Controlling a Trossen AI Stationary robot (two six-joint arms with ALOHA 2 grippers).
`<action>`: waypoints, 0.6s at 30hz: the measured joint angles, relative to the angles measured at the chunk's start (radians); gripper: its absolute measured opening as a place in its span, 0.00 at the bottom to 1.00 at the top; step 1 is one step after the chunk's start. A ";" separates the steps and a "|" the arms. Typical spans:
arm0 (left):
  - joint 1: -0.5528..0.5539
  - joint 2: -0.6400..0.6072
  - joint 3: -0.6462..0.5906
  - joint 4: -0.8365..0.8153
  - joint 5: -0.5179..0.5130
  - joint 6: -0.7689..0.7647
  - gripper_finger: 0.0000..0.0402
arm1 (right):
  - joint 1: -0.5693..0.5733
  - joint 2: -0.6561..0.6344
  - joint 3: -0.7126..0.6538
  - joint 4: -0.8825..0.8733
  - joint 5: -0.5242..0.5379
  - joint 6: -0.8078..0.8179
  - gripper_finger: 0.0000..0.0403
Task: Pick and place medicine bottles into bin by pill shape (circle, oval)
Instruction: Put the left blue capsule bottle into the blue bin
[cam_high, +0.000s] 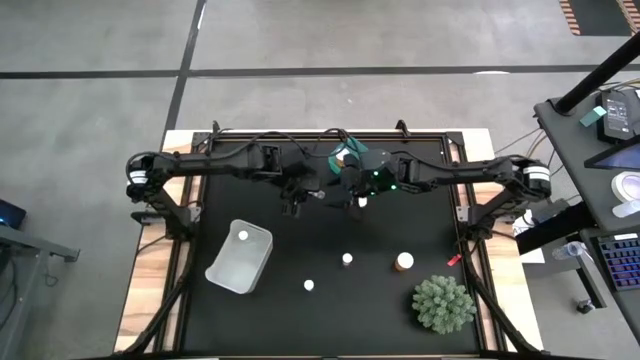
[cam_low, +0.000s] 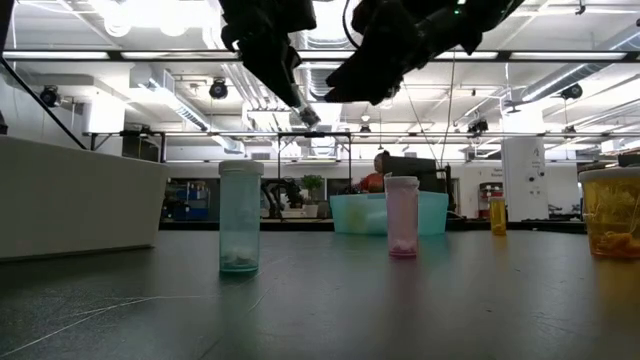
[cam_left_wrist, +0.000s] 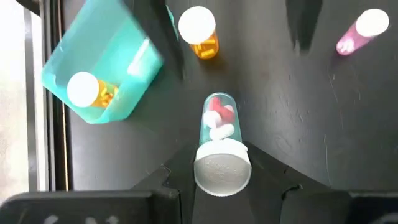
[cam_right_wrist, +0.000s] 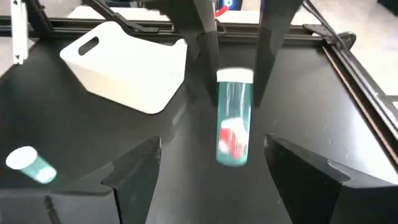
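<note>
desk (cam_high: 330, 310): black
white bin (cam_high: 240, 257): white
teal bin (cam_left_wrist: 93, 68): teal
held bottle (cam_left_wrist: 219, 146): see-through teal, white cap, red-and-white pills
plant (cam_high: 443, 304): green

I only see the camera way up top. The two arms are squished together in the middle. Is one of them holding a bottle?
Observer: Yes. The left gripper grips a bottle at its white cap end.
Operator: What's in it?
Observer: Red and white pills. I can't tell their shape for sure.
Operator: Is the other arm grabbing it too?
Observer: No. The right gripper is open, with a finger on each side of the bottle and neither one touching it.
</note>
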 joint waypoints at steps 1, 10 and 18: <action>0.000 0.000 0.000 0.010 0.000 0.000 0.22 | 0.000 0.014 0.009 -0.001 0.000 -0.011 0.68; -0.004 0.000 0.000 0.036 0.000 0.022 0.22 | -0.007 0.089 0.063 -0.010 0.080 -0.045 0.60; -0.004 0.000 -0.006 0.065 0.002 0.021 0.22 | -0.009 0.096 0.068 -0.002 0.079 -0.062 0.50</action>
